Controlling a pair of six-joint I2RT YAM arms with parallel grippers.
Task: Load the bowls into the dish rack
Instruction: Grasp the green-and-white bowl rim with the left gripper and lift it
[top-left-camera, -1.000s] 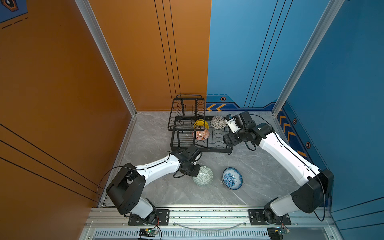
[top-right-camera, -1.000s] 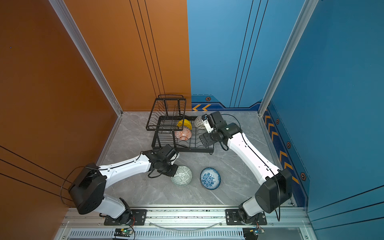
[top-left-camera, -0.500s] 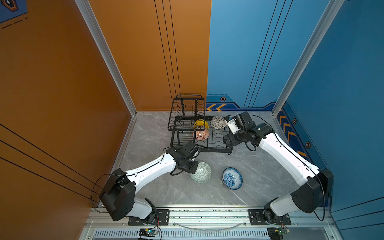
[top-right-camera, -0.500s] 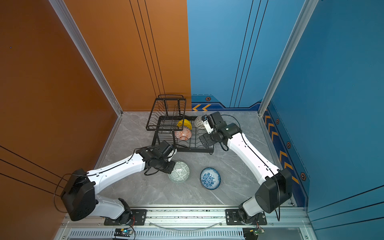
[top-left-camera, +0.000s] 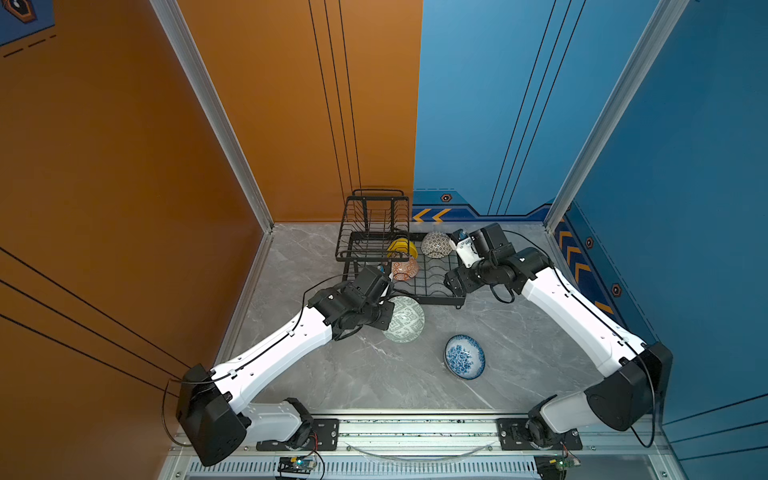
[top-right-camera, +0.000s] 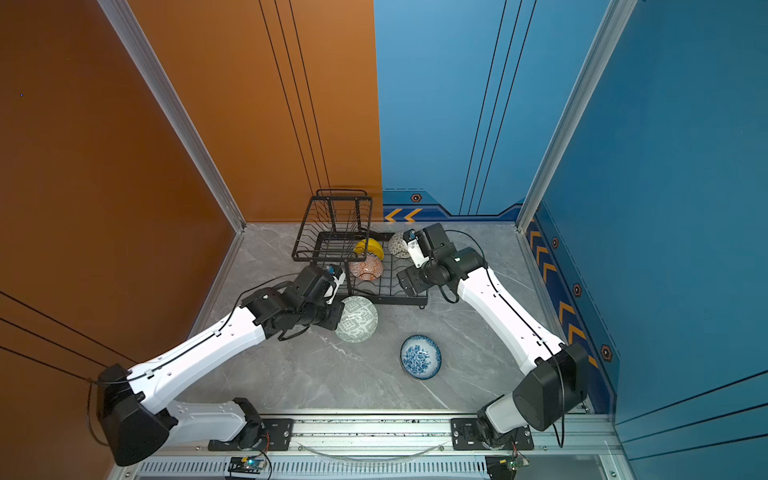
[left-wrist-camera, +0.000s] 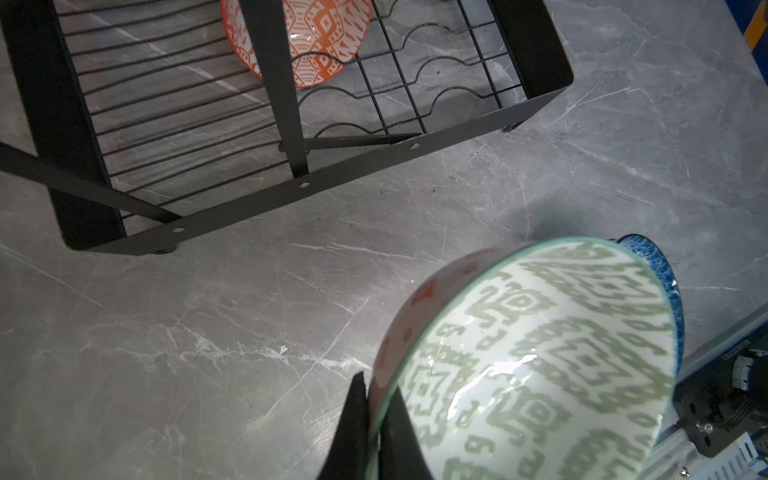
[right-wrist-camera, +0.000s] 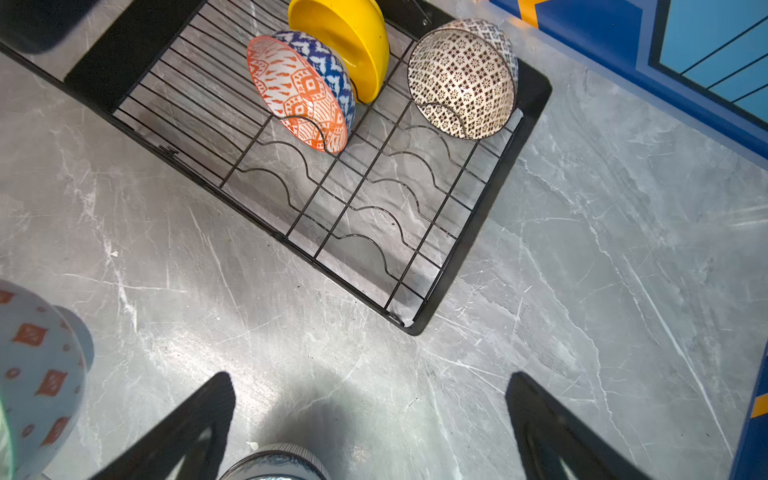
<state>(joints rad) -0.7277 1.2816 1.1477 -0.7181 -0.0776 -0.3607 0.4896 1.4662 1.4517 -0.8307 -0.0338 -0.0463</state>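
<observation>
Since a second ago my left arm has swung toward 12 o'clock. It has carried the pale green patterned bowl from the open tabletop to just short of the dish rack's front rail. My right arm has not stirred.

In the left wrist view the left gripper is pinched narrow on the green bowl's rim, one finger inside and one outside, with the bowl tipped on edge. I judge this is the carry-in step: the bowl still has to clear the rail and drop into one of the free wire slots.

The right gripper stands wide and empty at the rack's 4 o'clock corner.

Three bowls already stand on edge in the tray:
- the yellow bowl at the rack's 12 o'clock side
- the orange-white bowl just in front of it
- the dark fine-patterned bowl at 2 o'clock

The blue-white floral bowl sits upright on the tabletop at 4 o'clock from the green one, well apart from the rack.

Some things I cannot make out. In both top views the left gripper's fingers are hidden under the wrist and bowl. But the green bowl is clear of the tabletop. A bowl rim is cut off at the right wrist view's edge between the fingers, and I cannot say which bowl it is. I count only five bowls.
</observation>
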